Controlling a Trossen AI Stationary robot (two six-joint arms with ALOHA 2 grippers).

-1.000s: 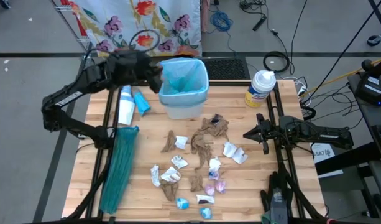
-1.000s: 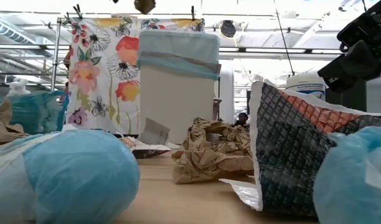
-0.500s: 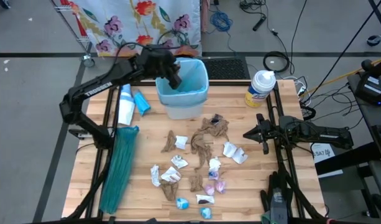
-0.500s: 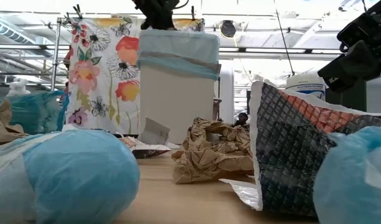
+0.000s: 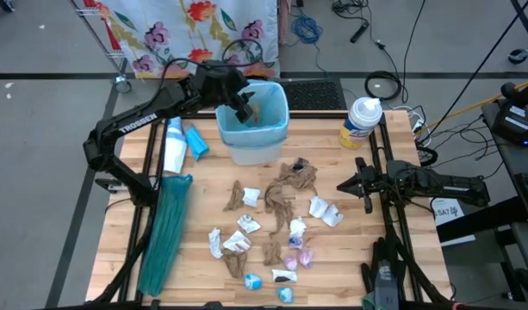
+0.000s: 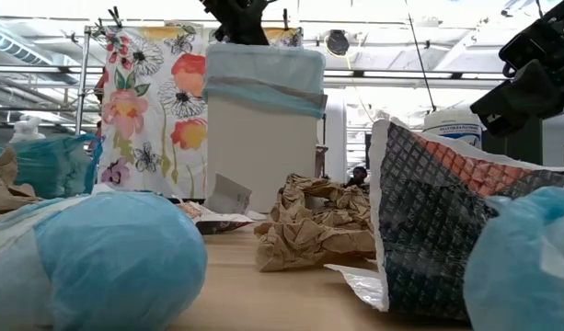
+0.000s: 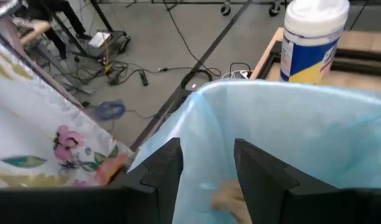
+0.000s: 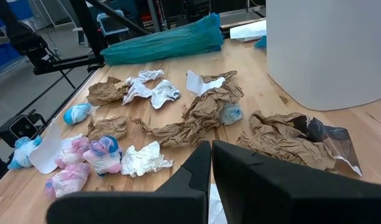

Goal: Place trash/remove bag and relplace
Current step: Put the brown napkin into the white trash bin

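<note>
The left pincer [image 5: 244, 110] hangs over the bin's mouth, its fingers [image 7: 162, 174] spread apart and holding nothing; a brown scrap [image 7: 226, 198] lies below them inside the pale-blue bag [image 5: 268, 108]. Other trash [image 5: 276, 202] litters the worktop [image 5: 367, 250] (right pincer [image 5: 360, 185] clenched beside it).

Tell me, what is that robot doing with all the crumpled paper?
It is tidying up. The left pincer hangs over the white bin with the pale-blue plastic liner, its fingers apart, and a brown paper scrap lies inside the bin below it. Many more crumpled brown and white scraps lie on the wooden table. A folded teal-green plastic bag lies along the table's left side. The right pincer waits shut at the table's right edge.
</note>
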